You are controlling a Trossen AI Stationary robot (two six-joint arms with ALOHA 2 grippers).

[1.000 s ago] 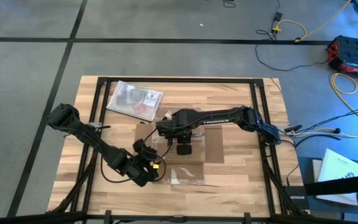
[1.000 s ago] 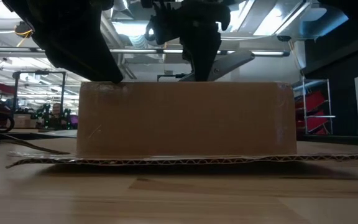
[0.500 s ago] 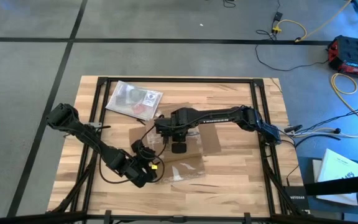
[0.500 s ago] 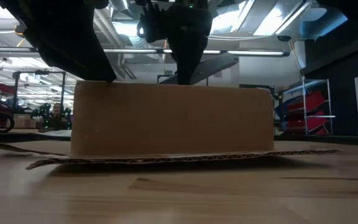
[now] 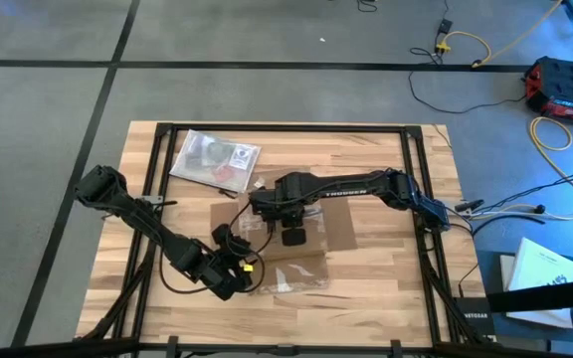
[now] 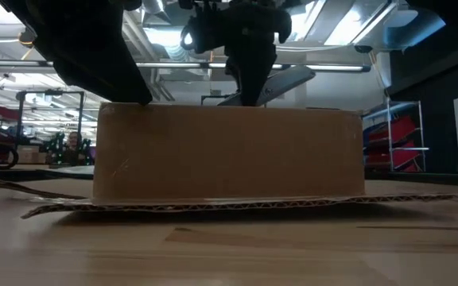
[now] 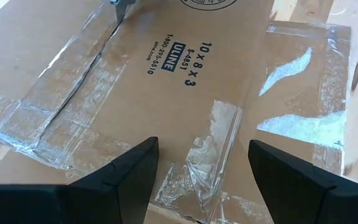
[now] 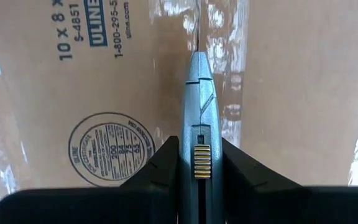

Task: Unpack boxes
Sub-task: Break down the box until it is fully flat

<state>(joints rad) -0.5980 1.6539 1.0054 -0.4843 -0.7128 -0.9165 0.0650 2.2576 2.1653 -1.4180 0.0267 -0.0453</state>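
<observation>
The shallow brown box point(image 5: 341, 234) sits mid-table, top taped, with flaps spread flat on the wood on both sides. My right gripper point(image 8: 197, 146) stands over the box's middle, pointing down, shut on a grey-blue utility knife point(image 8: 197, 93). The knife's blade tip point(image 8: 197, 38) is at the taped centre seam and also shows in the left wrist view point(image 7: 118, 6). My left gripper point(image 7: 201, 146) is open, slanting down over the box's near left corner point(image 5: 247, 270). My left gripper has a fingertip point(image 6: 144, 101) at the box's top edge near the left corner, slanting down from the near left. Whether it bears on the cardboard I cannot tell. My right gripper pinches the knife's handle point(image 8: 197, 134) between its two fingers from above, beside the yellow slider. The knife slants down across the fingers, its tip on the box's tape seam.
A clear plastic bag point(image 5: 215, 159) with a red object inside lies at the far left of the table. Black frame rails point(image 5: 406, 169) run along the table's sides. Bare wood lies to the right of the box.
The box has slid and turned a little on the table, first toward the left edge, then partly back. My right gripper and knife have swung the same way with it, staying at the seam. My left gripper has kept its place at the corner.
</observation>
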